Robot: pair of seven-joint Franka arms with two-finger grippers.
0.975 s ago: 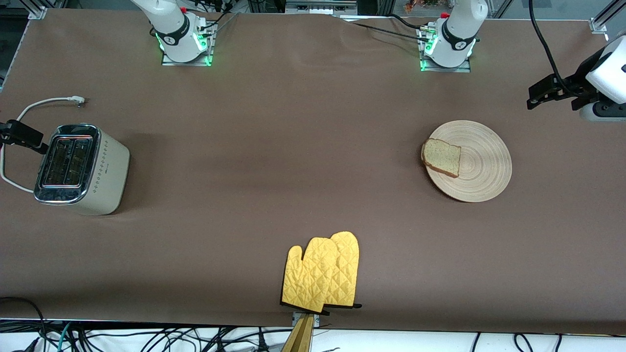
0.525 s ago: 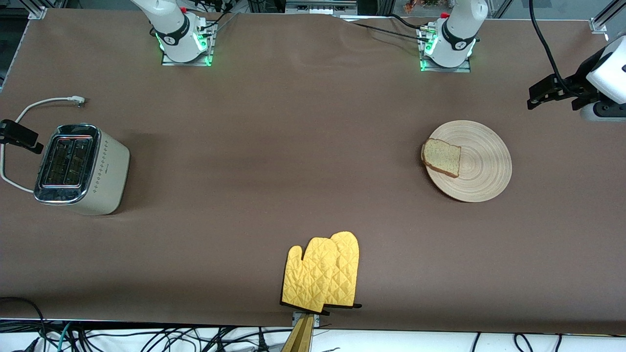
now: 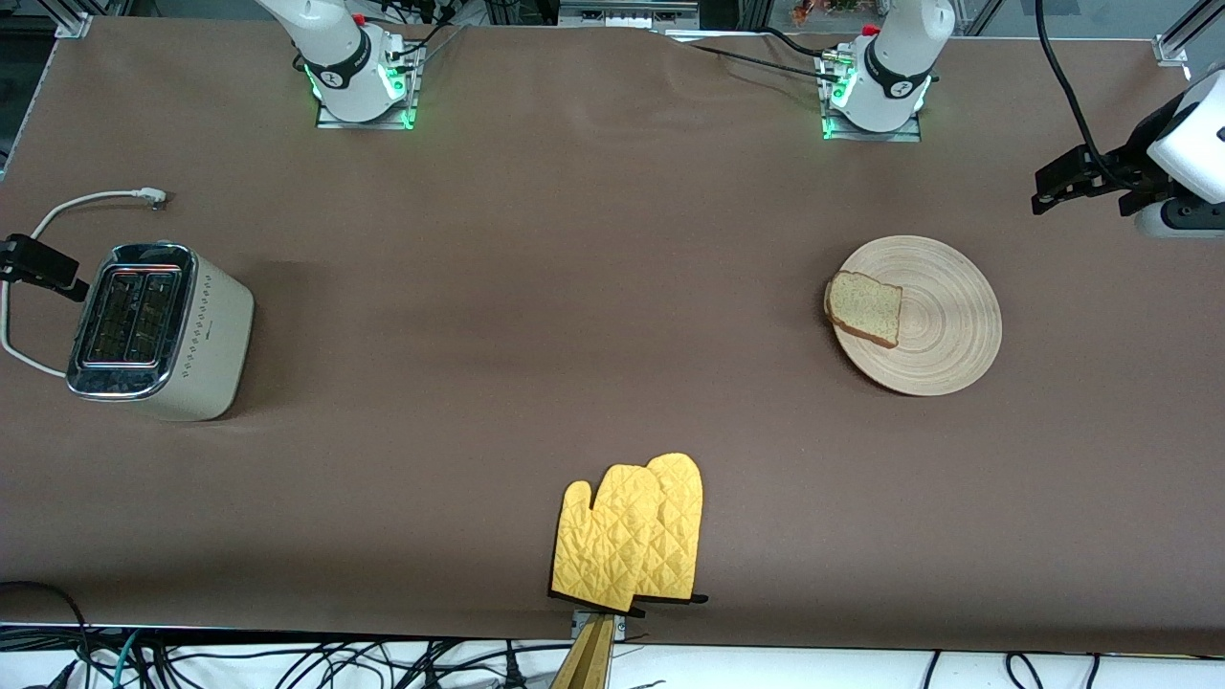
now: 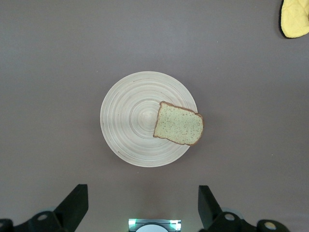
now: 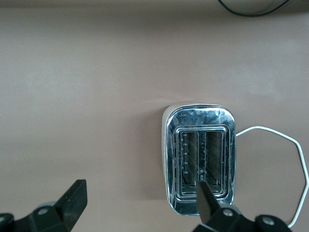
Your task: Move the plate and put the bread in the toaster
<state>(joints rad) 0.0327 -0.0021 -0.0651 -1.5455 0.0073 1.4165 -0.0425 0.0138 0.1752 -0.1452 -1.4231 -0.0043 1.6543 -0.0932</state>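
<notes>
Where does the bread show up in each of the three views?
Front view: the bread lies on the plate, at the rim toward the right arm's end of the table.
Left wrist view: the bread lies near the picture's middle, on the plate.
Right wrist view: not in it; only the toaster shows.
Shared landmark: the plate, in the front and left wrist views.

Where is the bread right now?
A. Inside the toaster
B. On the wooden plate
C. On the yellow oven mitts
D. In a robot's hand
B: the bread lies flat near the rim of the plate, and both toaster slots are empty.
</notes>
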